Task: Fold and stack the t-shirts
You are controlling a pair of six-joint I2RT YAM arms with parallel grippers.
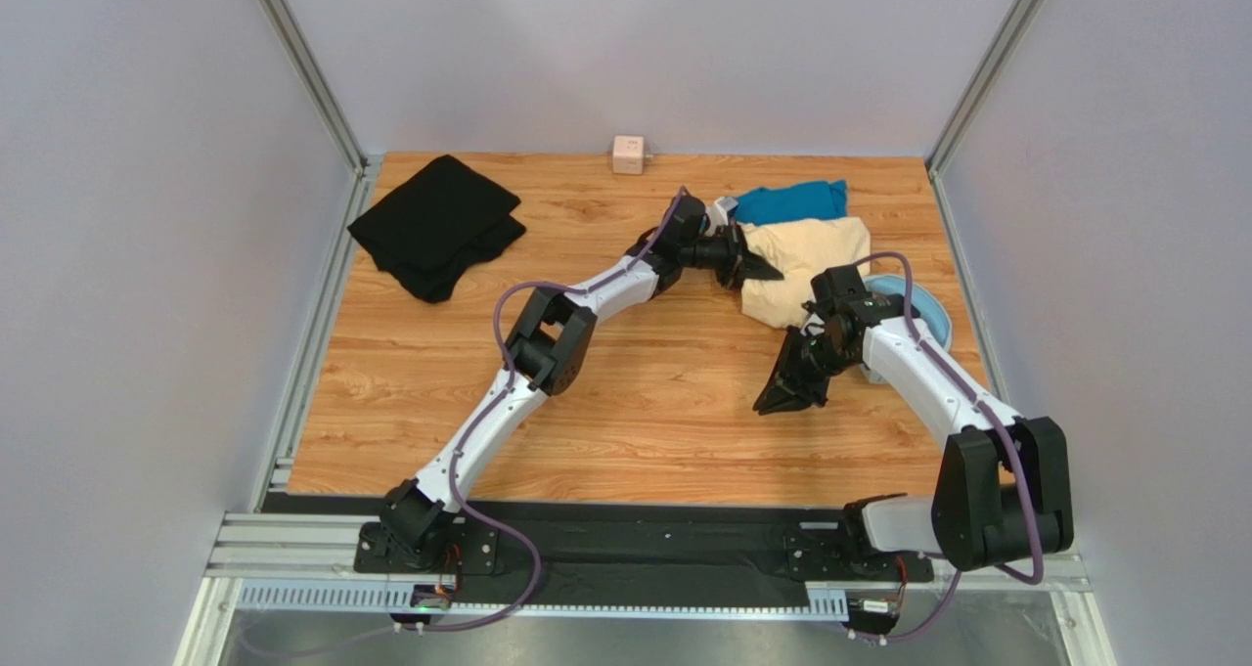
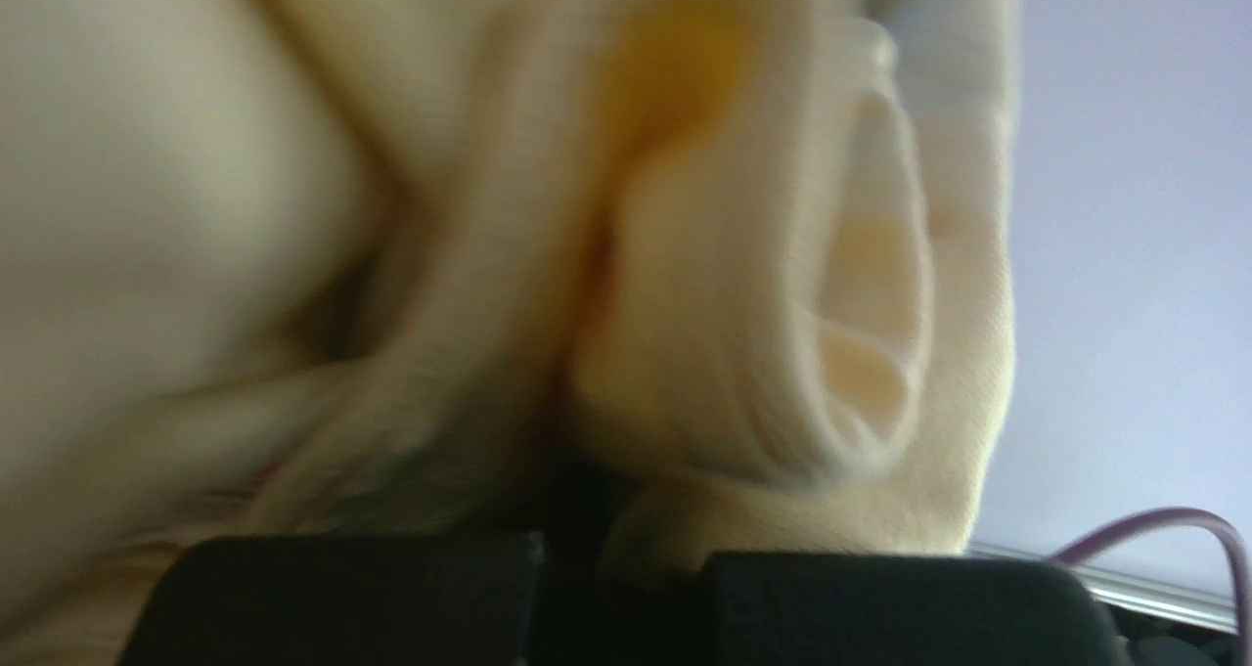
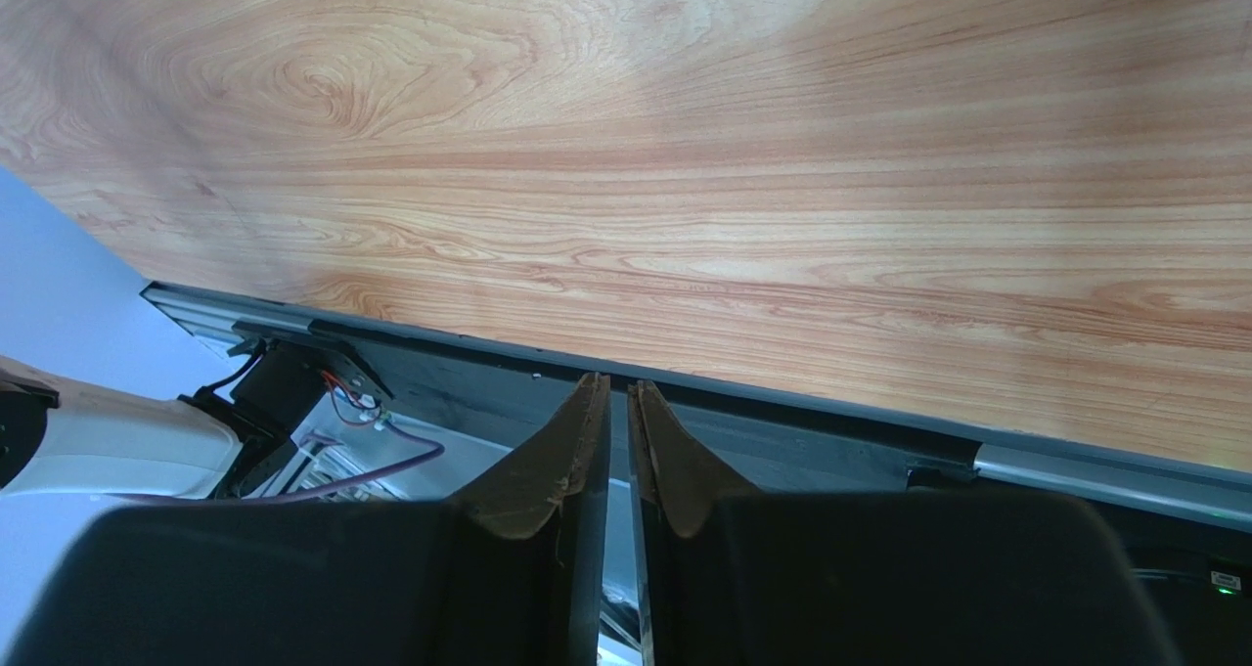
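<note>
The cream-yellow t-shirt lies bunched on the far right part of the table. Its far edge touches the teal t-shirt, which sits crumpled just behind it. The black t-shirt lies well apart in the far left corner, loosely folded.

The left gripper reaches across to the cream-yellow t-shirt's left edge. Its wrist view is filled with pale ribbed cloth, partly blurred, and the folds run down into the narrow gap between the two dark fingers. The jaws are clamped on that fabric.

The right gripper hangs over bare wood on the nearer side, just clear of the cream-yellow t-shirt's near edge. Its fingers are pressed almost together with nothing between them.

A light-blue container peeks out from under the right arm beside the cream-yellow t-shirt. A small pink cube stands at the table's far edge.
</note>
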